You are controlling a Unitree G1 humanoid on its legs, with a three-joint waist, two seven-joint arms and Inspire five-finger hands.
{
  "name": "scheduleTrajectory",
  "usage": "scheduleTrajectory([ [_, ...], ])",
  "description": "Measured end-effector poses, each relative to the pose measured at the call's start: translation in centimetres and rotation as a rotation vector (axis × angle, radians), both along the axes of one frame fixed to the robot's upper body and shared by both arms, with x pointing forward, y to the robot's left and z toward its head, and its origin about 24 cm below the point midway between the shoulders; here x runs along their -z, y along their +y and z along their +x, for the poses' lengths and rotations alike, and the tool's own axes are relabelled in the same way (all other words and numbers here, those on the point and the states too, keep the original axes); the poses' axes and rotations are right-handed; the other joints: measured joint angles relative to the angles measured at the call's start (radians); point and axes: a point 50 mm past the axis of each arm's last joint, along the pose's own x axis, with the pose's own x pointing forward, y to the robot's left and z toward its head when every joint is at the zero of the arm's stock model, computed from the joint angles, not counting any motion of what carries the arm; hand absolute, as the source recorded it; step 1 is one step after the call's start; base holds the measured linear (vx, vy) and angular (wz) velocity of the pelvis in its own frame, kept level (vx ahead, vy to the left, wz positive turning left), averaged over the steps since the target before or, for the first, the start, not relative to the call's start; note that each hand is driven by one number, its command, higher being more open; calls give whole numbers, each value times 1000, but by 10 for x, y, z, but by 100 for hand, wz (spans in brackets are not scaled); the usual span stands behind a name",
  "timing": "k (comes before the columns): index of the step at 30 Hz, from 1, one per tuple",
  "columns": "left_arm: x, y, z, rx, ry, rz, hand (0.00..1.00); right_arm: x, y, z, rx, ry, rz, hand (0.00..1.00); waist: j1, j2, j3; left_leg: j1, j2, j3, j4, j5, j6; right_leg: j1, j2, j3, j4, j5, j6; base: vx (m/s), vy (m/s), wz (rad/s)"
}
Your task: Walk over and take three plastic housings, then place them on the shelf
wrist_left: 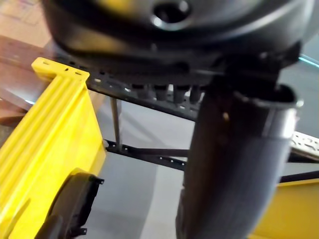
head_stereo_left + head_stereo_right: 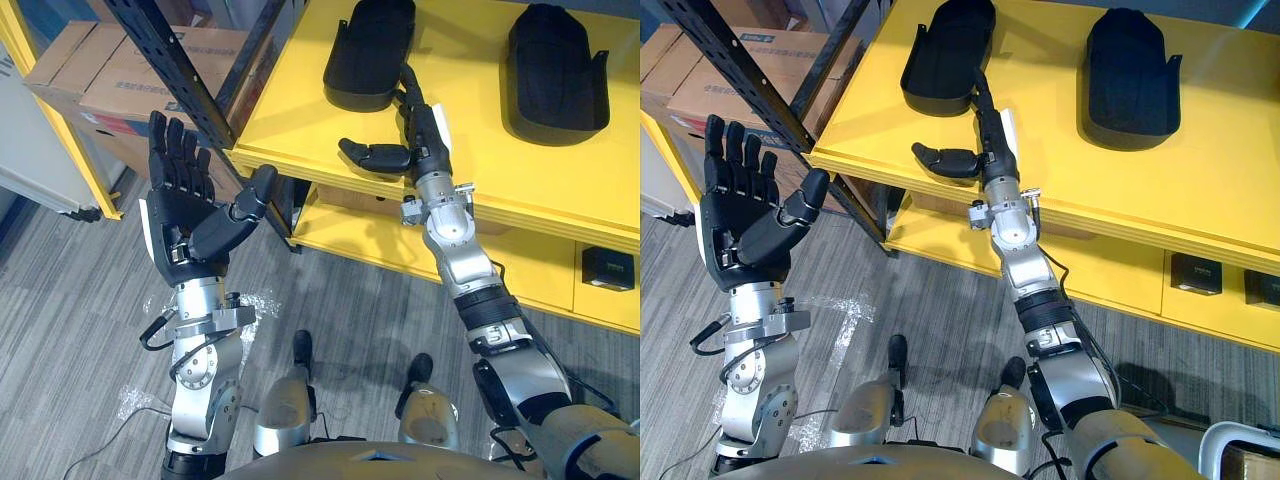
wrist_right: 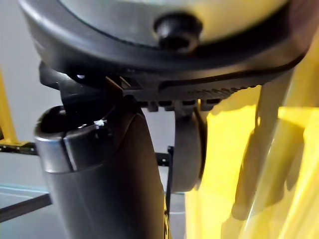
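While the right robot hand (image 2: 422, 140) lies stretched out over the top board of the yellow shelf (image 2: 500, 170), the left robot hand (image 2: 185, 215) is held up in the air off the shelf's left corner, just beside a black perforated upright (image 2: 175, 65). The left robot hand is spread wide. Its palm faces the head camera, its fingers are straight and point upward, its thumb angles out to the side, and it holds nothing.

The right robot hand is spread as well. Its fingers (image 2: 410, 95) run straight along the board, and its thumb (image 2: 375, 155) sticks out sideways over the yellow surface, curled round nothing.

Two black plastic housings lie on the top board, well apart from each other and toward its back. The left housing (image 2: 368, 50) sits directly ahead of the right robot hand, and the right housing (image 2: 558, 70) lies off to that hand's right. The fingertips reach the near edge of the left housing, but I cannot tell whether they touch it.

Below the top board is a lower yellow board (image 2: 345, 238), with a small black box (image 2: 607, 268) sitting on it toward the right. Cardboard boxes (image 2: 120, 70) are stacked behind the upright on the left, and a grey carpeted floor (image 2: 90, 290) spreads beneath.
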Motion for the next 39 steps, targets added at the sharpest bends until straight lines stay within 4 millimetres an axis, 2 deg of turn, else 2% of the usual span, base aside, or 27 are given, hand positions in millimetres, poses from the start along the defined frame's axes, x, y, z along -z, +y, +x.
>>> scheduleTrajectory([
  [12,2,-1,-2,15,7,11,100,3,0,-4,57,-15,31,100,-1,0,0,14,-1,5,0,-1,0,14,0,1,-9,0,1,-1,0,-1],
  [18,8,-7,-5,59,29,20,100,0,10,-52,19,-146,136,100,-2,-3,-2,39,5,43,0,-17,5,37,15,33,-61,25,15,26,-5,-18],
  [20,7,-10,-5,77,26,26,100,6,12,-71,-9,-151,173,100,-8,-9,-9,71,10,74,0,-34,2,58,25,57,-82,30,16,65,-20,-41],
  [21,8,-10,-5,90,25,35,100,14,15,-83,-32,-131,184,100,-30,-19,-25,84,13,91,-1,-44,1,70,31,70,-104,36,18,59,-21,-32],
  [22,8,-10,-5,92,25,37,100,16,16,-85,-36,-125,184,100,-32,-22,-29,87,15,96,-1,-46,1,72,34,76,-108,38,18,77,-23,-42],
  [24,7,-12,-4,123,25,71,100,36,18,-97,-67,-47,183,100,-58,-51,-72,112,28,147,0,-66,-7,79,53,117,-147,54,15,94,-26,-57],
  [27,7,-19,-4,170,18,81,100,53,16,-106,-69,32,211,100,-71,-63,-100,142,38,183,0,-80,-15,89,68,151,-163,61,12,63,-22,-41],
  [29,8,-21,-3,183,21,82,100,62,14,-111,-59,67,217,100,-85,-63,-108,163,42,200,0,-85,-19,106,74,163,-174,61,12,59,-21,-27],
  [33,16,-23,1,191,55,83,100,79,8,-120,-5,133,221,100,-88,-53,-145,192,51,223,0,-99,-26,126,85,178,-184,61,12,30,-10,-15],
  [39,22,-24,3,203,88,95,100,88,3,-119,60,162,228,100,-87,-59,-183,205,54,224,-1,-106,-27,144,87,175,-191,61,12,-6,1,0],
])
